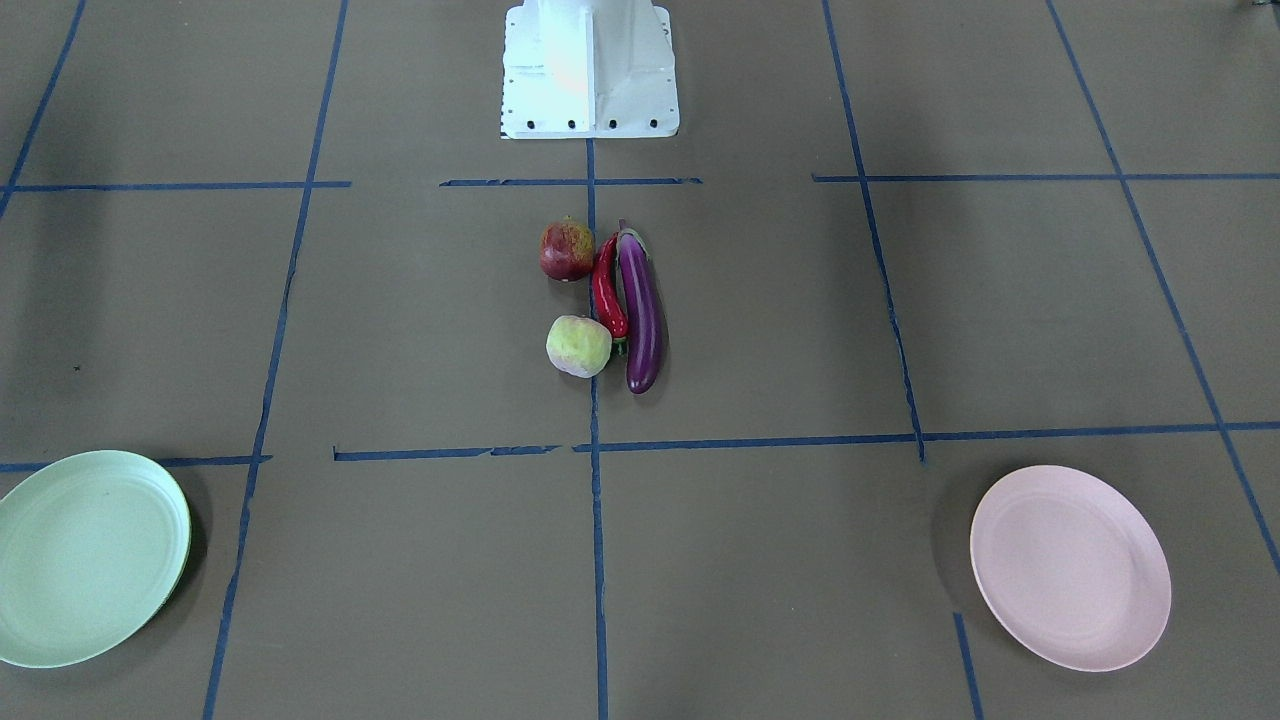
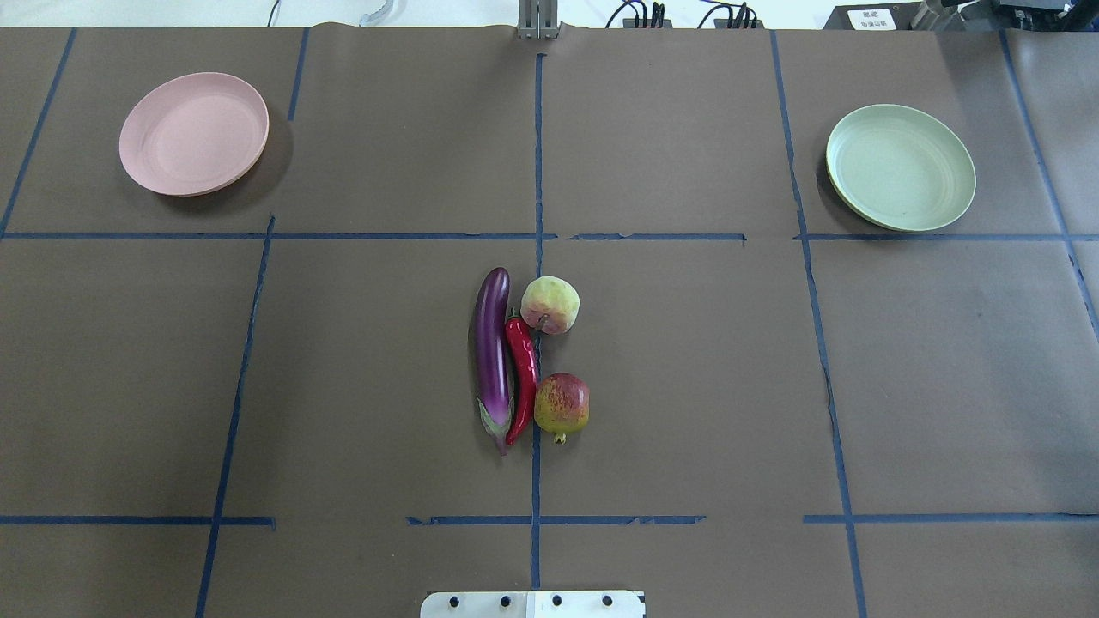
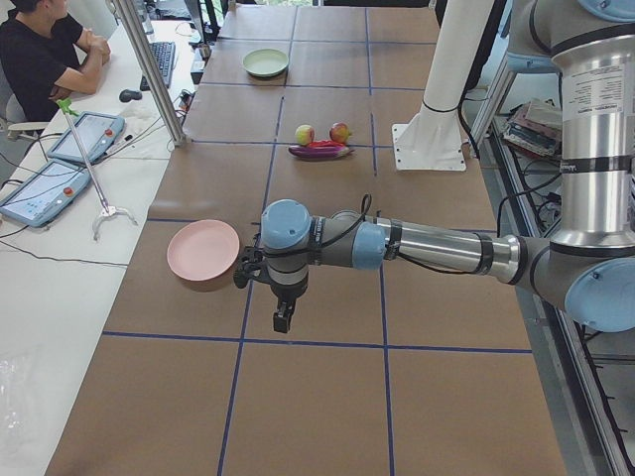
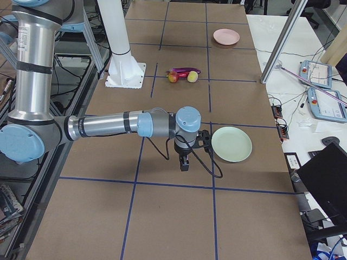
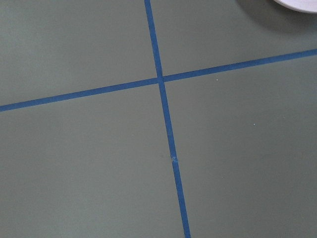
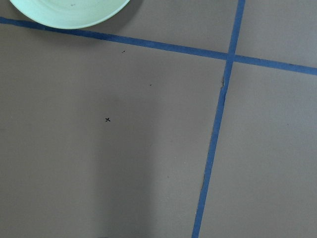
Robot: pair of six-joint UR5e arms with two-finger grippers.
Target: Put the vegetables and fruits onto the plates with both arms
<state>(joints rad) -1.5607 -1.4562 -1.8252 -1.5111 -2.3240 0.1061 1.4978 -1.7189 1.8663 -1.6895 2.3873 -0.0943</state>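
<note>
White label (image 2: 867, 17), top right of overhead view: print too small to read. No legible text elsewhere.

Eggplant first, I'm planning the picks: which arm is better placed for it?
Left, probably. The eggplant is the leftmost item, with the chili to its right, and the pink plate sits on the left side, where the left hand hangs.
</note>
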